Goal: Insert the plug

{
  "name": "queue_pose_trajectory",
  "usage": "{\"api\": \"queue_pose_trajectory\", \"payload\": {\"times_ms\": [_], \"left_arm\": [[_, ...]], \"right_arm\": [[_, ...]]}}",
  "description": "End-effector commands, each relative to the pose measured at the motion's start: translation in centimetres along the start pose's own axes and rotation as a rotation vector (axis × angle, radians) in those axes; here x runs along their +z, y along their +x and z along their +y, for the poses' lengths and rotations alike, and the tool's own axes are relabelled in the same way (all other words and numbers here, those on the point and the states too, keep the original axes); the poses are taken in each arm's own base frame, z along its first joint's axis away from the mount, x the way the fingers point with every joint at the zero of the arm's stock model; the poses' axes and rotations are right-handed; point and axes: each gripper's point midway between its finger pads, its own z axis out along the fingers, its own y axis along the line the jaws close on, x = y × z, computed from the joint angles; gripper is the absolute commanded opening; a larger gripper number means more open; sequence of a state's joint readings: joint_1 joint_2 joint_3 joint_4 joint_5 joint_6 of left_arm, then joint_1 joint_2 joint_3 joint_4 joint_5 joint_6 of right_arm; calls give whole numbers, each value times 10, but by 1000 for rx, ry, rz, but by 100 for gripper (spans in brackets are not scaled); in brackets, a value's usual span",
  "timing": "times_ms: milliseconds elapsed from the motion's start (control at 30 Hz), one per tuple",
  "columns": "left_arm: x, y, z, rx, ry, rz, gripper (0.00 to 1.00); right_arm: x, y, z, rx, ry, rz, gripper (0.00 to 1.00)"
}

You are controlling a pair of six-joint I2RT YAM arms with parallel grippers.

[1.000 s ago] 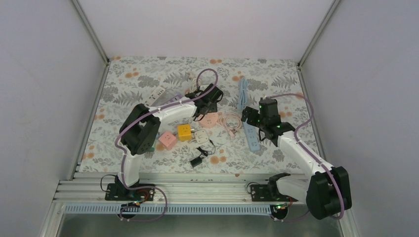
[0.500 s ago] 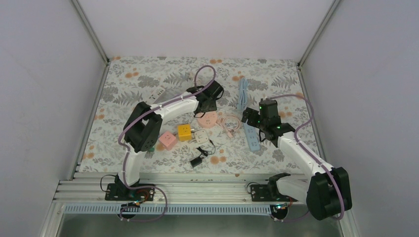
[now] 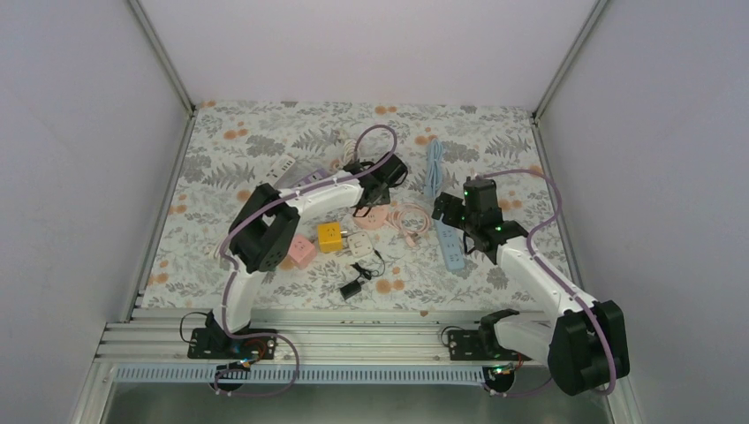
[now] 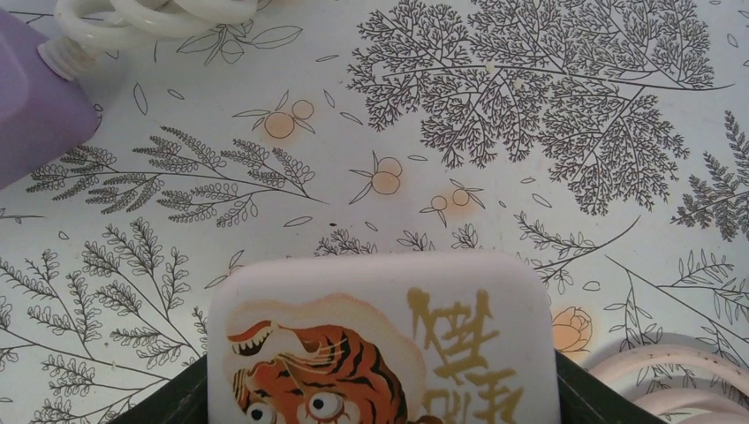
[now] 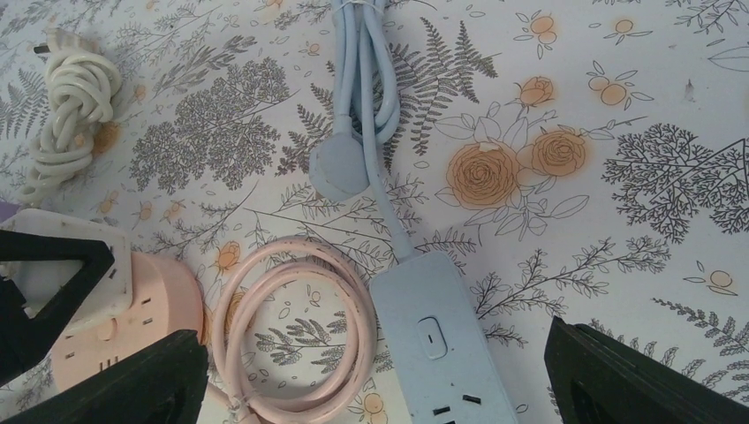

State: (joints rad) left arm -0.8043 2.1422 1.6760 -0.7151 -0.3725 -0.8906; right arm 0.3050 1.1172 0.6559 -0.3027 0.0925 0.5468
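My left gripper [image 3: 371, 191] is shut on a white adapter plug with a tiger print [image 4: 382, 340], which fills the bottom of the left wrist view. It hangs just above the far edge of a round pink socket hub [image 3: 376, 215]. In the right wrist view the white plug [image 5: 66, 252] sits between black fingers [image 5: 53, 265] over the pink hub [image 5: 141, 322]. My right gripper [image 5: 375, 375] is open and empty above a light blue power strip [image 5: 442, 344], which lies at the centre right in the top view [image 3: 450, 246].
A coiled pink cable [image 3: 412, 217] lies between hub and blue strip. The blue cord bundle [image 3: 434, 163] lies behind. Yellow [image 3: 329, 236], pink [image 3: 299, 252] and white [image 3: 359, 243] cube sockets and a black adapter [image 3: 353, 288] sit nearer. A purple strip [image 3: 296, 172] and a white cord [image 5: 71, 106] lie at the far left.
My left arm has barely moved, still holding the white plug over the pink hub. The right arm has hardly moved.
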Motion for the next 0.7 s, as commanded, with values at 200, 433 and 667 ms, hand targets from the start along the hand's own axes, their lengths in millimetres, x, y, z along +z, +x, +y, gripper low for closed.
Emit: {"api": "queue_pose_trajectory", "payload": {"times_ms": [200,433,667], "left_arm": [[49,83,49,66,-92,236,51],[59,81,50,123,-146,274,51],[70,88,40,233,-138,358,47]], "right_arm": [[1,-3,-8,5,29,-24,97],[1,-3,-8,6,27,-27,97],[1,-3,-8,5,29,-29,97]]}}
